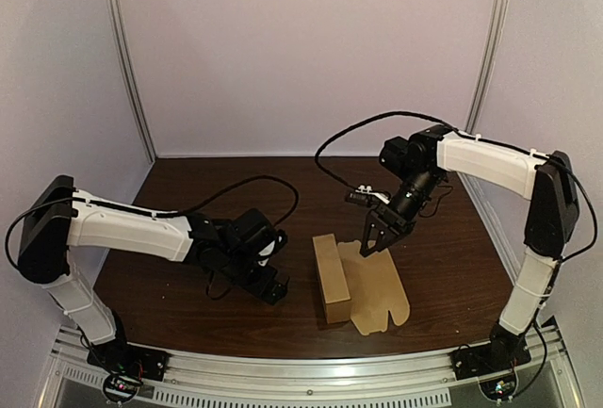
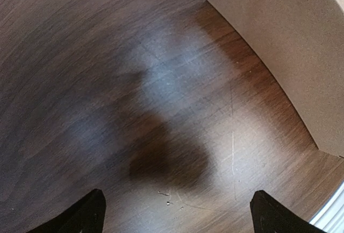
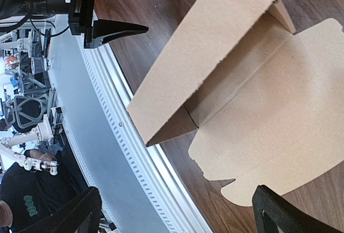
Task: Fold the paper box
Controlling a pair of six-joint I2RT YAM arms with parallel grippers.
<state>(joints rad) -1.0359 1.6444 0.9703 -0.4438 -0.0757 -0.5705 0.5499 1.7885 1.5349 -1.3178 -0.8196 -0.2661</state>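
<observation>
The brown paper box point(image 1: 332, 278) stands partly folded on the dark table, its side panel upright and its wide lid flap point(image 1: 380, 289) lying flat to the right. The right wrist view shows the raised panel point(image 3: 204, 55) and the flat flap point(image 3: 279, 120). My right gripper point(image 1: 375, 239) hangs open just above the far edge of the flap, holding nothing. My left gripper point(image 1: 274, 287) is open low over the table, left of the box, and a pale box wall point(image 2: 290, 39) fills its view at the upper right.
The table's metal front rail point(image 1: 311, 372) runs along the near edge, close to the box. White enclosure walls point(image 1: 311, 50) stand at the back and sides. A black cable point(image 1: 358, 130) loops over the table behind the right arm.
</observation>
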